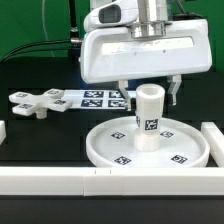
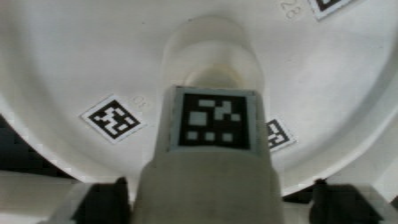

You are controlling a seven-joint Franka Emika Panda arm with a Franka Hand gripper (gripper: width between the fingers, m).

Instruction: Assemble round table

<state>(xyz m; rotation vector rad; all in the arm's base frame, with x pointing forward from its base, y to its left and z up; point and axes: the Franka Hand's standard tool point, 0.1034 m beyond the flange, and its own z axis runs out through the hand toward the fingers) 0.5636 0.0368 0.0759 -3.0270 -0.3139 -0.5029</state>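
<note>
The short white cylinder point(image 1: 149, 122) stands upright on the hub of the large rimmed disc point(image 1: 103, 151), near the middle of the exterior view. Both carry square tags. My gripper point(image 1: 149, 94) hangs straight above the cylinder and is open. Its fingers stand on either side of the cylinder's top with gaps showing. In the wrist view the cylinder point(image 2: 217, 130) fills the middle between my dark fingertips point(image 2: 102, 203), with the disc point(image 2: 71, 70) below it. The cross-shaped piece point(image 1: 34, 102) stands on a short stem on the table at the exterior view's left, apart from the gripper.
The marker board point(image 1: 97, 98) lies behind the disc, next to the cross-shaped piece. Long white bars border the work area at the front point(image 1: 60, 181) and at the exterior view's right point(image 1: 214, 140). A short white block point(image 1: 3, 130) sits at the left edge.
</note>
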